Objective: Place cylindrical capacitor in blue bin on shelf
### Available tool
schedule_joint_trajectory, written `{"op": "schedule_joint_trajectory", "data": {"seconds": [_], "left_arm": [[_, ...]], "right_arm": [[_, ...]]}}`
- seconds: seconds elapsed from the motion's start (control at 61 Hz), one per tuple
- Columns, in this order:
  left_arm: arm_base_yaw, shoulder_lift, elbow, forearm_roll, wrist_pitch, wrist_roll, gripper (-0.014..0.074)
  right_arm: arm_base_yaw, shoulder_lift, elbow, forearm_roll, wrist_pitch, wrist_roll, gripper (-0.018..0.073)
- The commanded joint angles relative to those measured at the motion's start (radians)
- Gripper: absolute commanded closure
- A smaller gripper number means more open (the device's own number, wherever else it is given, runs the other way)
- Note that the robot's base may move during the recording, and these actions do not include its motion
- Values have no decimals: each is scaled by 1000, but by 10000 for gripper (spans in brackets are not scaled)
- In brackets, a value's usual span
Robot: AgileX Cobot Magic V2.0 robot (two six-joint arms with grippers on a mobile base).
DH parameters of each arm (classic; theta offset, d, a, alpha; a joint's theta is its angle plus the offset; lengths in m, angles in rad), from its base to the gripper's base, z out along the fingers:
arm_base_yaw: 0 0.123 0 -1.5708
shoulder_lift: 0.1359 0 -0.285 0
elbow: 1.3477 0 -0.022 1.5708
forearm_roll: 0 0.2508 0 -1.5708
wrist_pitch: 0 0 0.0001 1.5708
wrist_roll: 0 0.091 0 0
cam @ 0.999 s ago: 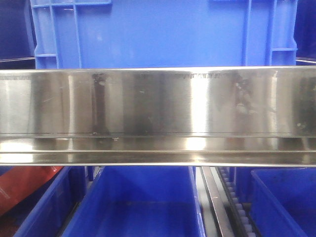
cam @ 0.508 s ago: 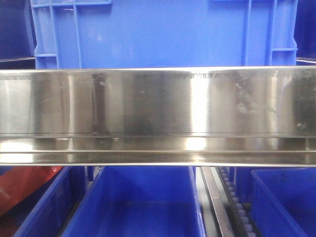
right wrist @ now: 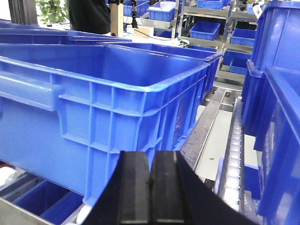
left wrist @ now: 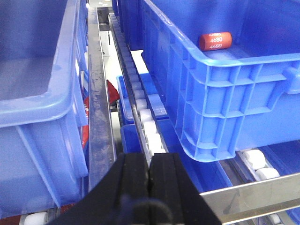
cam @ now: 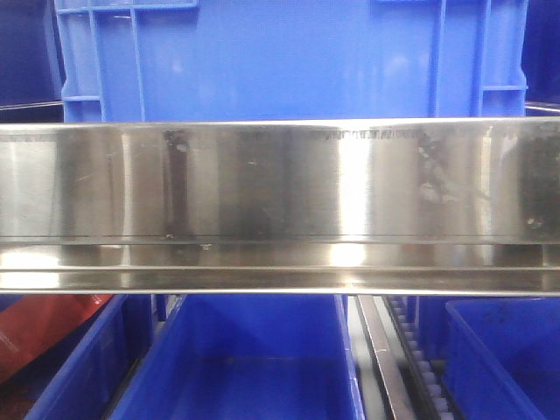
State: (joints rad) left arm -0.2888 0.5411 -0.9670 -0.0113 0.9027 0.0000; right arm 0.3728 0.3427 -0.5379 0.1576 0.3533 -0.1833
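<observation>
An orange-red cylindrical capacitor (left wrist: pixel 215 41) marked 4680 lies inside a large blue bin (left wrist: pixel 220 89) on the shelf, near the bin's front wall. My left gripper (left wrist: pixel 149 161) is shut and empty, below and left of that bin, over the white roller track (left wrist: pixel 147 126). My right gripper (right wrist: pixel 150 161) is shut and empty, beside the corner of a large blue bin (right wrist: pixel 103 108). In the front view the shelf's shiny steel rail (cam: pixel 280 206) crosses the frame, with a blue bin (cam: pixel 289 61) above it; no gripper shows there.
Another blue bin (left wrist: pixel 37 93) stands left of a steel divider rail (left wrist: pixel 100 117). Lower blue bins (cam: pixel 254 367) sit under the rail, one with a red item (cam: pixel 44 324) at the left. More blue bins (right wrist: pixel 276 112) crowd the right; a roller track (right wrist: pixel 233 164) runs between them.
</observation>
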Motion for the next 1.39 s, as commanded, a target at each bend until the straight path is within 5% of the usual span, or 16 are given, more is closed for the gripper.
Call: {"op": "schedule_joint_trajectory", "data": {"seconds": [0.0, 0.393, 0.885, 1.376], "left_arm": [[25, -40, 20, -1, -35, -8, 707], [231, -399, 496, -9, -446, 0, 707], [225, -541, 967, -5, -878, 0, 707], [200, -541, 967, -3, -844, 0, 707]], "right_arm": [[-6, -5, 5, -5, -25, 0, 713], [-6, -5, 5, -5, -25, 0, 713], [-6, -5, 5, -5, -30, 0, 713], [-6, -5, 5, -5, -32, 0, 713]]}}
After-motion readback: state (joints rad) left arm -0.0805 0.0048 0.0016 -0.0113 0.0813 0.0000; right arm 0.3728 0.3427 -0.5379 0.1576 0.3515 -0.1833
